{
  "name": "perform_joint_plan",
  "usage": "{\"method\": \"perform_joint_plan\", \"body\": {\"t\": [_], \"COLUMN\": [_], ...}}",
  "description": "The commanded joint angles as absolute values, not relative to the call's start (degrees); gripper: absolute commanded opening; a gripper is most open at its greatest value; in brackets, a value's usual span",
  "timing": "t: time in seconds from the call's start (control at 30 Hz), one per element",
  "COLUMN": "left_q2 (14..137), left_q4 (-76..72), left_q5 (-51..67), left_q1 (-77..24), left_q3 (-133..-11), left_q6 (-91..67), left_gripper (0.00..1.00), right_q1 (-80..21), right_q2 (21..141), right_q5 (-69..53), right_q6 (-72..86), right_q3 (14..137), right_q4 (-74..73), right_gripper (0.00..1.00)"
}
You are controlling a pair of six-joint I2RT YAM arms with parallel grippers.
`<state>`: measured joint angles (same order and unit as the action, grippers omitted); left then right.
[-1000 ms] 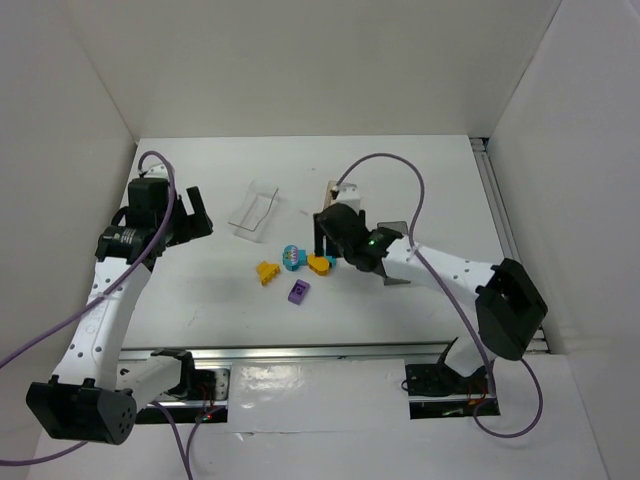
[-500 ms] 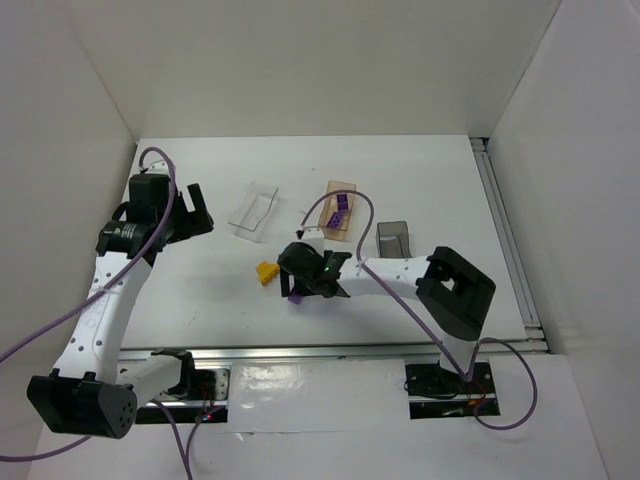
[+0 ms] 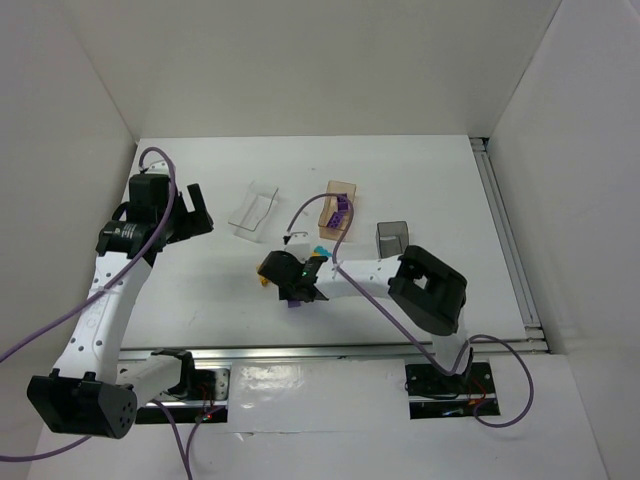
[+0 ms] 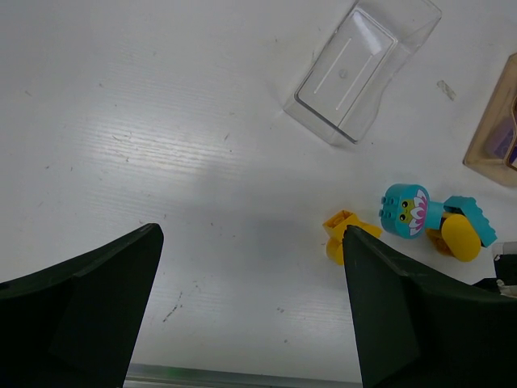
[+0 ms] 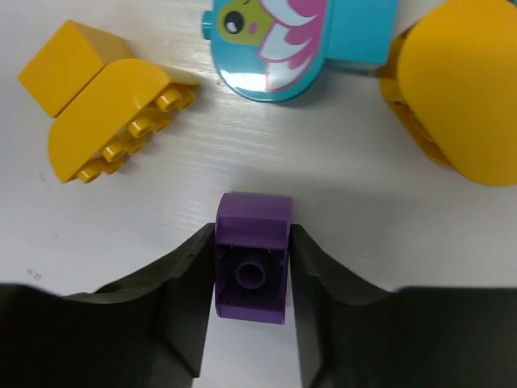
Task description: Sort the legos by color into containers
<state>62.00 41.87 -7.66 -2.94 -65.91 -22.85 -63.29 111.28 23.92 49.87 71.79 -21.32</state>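
A purple lego (image 5: 252, 259) lies on the white table, underside up. My right gripper (image 5: 252, 242) is shut on the purple lego, both fingers (image 5: 186, 279) pressed against its sides. From above, that gripper (image 3: 297, 290) is low over the table's middle. Just beyond it lie a yellow lego (image 5: 105, 97), a cyan lego (image 5: 283, 48) with a bird face, and a yellow-orange lego (image 5: 460, 89). The tan container (image 3: 337, 212) holds purple legos. The clear container (image 3: 253, 210) and the dark grey container (image 3: 392, 238) flank it. My left gripper (image 4: 250, 307) hangs open at the left, holding nothing.
White walls close in the table on the left, back and right. A metal rail (image 3: 330, 352) runs along the near edge. Purple cables (image 3: 310, 205) arc over both arms. In the left wrist view the clear container (image 4: 363, 69) sits far from the left fingers.
My right arm swung from beside the tan container down and left to the purple lego, and its jaws closed on it. The left arm has not moved.
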Motion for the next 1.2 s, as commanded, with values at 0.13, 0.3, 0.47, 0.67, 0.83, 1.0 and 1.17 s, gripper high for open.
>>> {"method": "perform_joint_plan", "body": {"t": [0.13, 0.3, 0.47, 0.67, 0.83, 1.0, 1.17], "left_q2": [60.29, 60.82, 61.52, 63.19, 62.50, 61.26, 62.40], "left_q4": [41.22, 42.36, 42.89, 42.89, 42.37, 42.36, 41.84], "left_q5": [-8.00, -7.47, -5.45, -4.04, -3.25, -3.25, -2.02], "left_q1": [-2.99, -2.99, -2.99, -2.99, -2.99, -2.99, -2.99], "left_q3": [-66.45, -67.58, -66.97, -66.45, -66.45, -66.45, -64.69], "left_q6": [-22.76, -22.76, -22.76, -23.91, -24.43, -24.43, -24.43], "left_gripper": [1.00, 1.00, 1.00, 1.00, 1.00, 1.00, 0.97], "right_q1": [-64.69, -61.10, -49.69, -41.32, -35.87, -36.02, -42.97], "right_q2": [103.11, 96.43, 93.16, 99.39, 107.04, 107.41, 101.61], "right_q5": [33.48, 35.68, 33.23, 30.42, 28.57, 28.04, 30.93], "right_q6": [48.09, 40.79, 33.94, 29.28, 27.07, 25.84, 25.05], "right_q3": [71.81, 69.61, 67.68, 74.34, 82.78, 85.78, 78.06], "right_q4": [-26.01, -24.70, -18.99, -14.77, -14.59, -15.82, -15.82], "right_gripper": [0.26, 0.26, 0.28, 0.32, 0.34, 0.79, 0.78]}}
